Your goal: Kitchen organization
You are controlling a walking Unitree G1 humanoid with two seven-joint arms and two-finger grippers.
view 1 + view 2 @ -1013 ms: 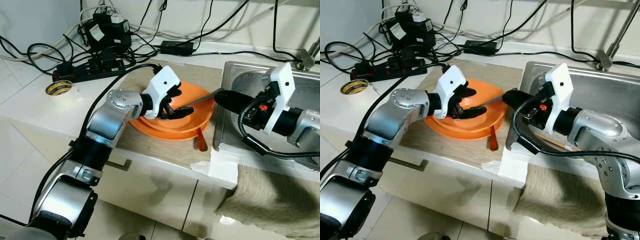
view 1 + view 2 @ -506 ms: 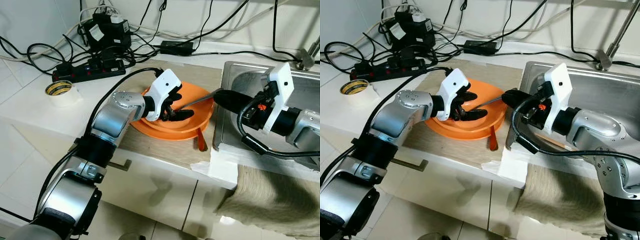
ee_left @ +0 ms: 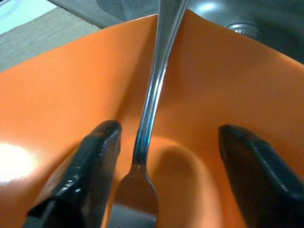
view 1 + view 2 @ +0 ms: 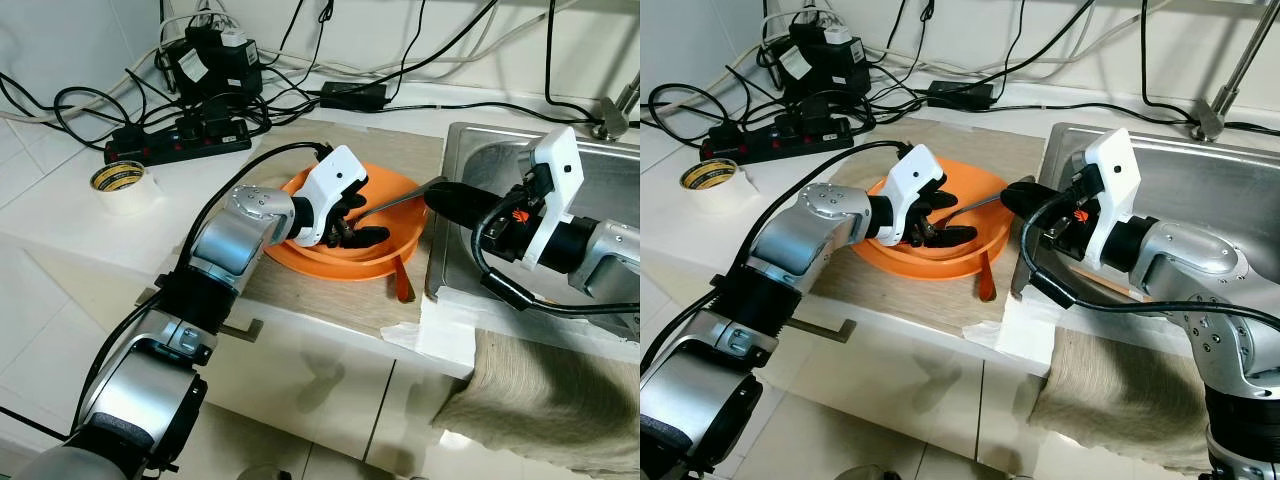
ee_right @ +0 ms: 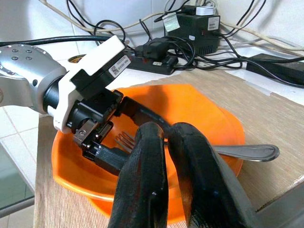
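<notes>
An orange bowl (image 4: pixel 385 250) sits on the beige mat (image 4: pixel 400 145) beside the sink. A metal fork (image 3: pixel 151 102) lies in it, tines down and handle (image 4: pixel 400 198) leaning over the rim toward the sink. My left gripper (image 4: pixel 347 228) reaches into the bowl. It is open, with one black finger (image 3: pixel 92 161) on each side of the fork's neck. My right gripper (image 4: pixel 458 200) hovers at the sink edge by the handle's end. Its fingers (image 5: pixel 147 175) are shut together in front of the fork, with nothing seen between them.
An orange utensil handle (image 4: pixel 402 282) pokes out beside the bowl near the counter's front edge. The steel sink (image 4: pixel 495 150) and faucet base (image 4: pixel 612 122) are at the right, and a towel (image 4: pixel 540 400) hangs below. Power strips and cables (image 4: pixel 180 135) and a tape roll (image 4: pixel 120 177) are at the left.
My left gripper has slid a little further right and lower inside the bowl, along the fork. The right gripper has hardly moved.
</notes>
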